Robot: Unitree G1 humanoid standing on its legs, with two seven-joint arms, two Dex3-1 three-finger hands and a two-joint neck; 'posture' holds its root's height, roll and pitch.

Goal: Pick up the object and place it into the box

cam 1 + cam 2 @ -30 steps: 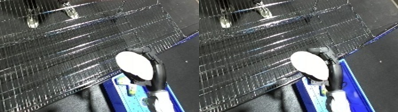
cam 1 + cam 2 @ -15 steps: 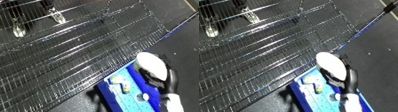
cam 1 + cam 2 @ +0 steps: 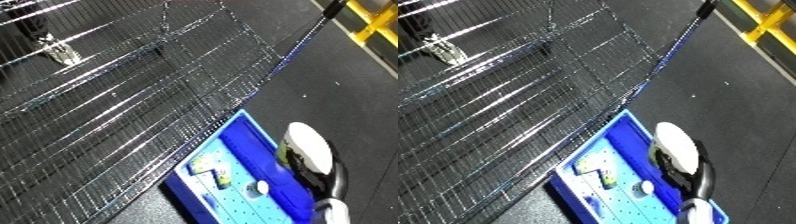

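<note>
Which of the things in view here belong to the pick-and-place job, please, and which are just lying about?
Part of the job:
- white object, held in the right hand
- blue bin, just beside and below it

Just lying about:
- wire mesh surface
- small items already in the bin
- yellow rail at the top right
- dark floor

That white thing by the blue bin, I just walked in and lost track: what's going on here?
The robot's right hand is curled around a white oval object and holds it at the right edge of the blue bin, which sits on the dark floor beside a wire rack. A few small items already lie in the bin. The object is not yet released. The left hand is out of view.
</note>
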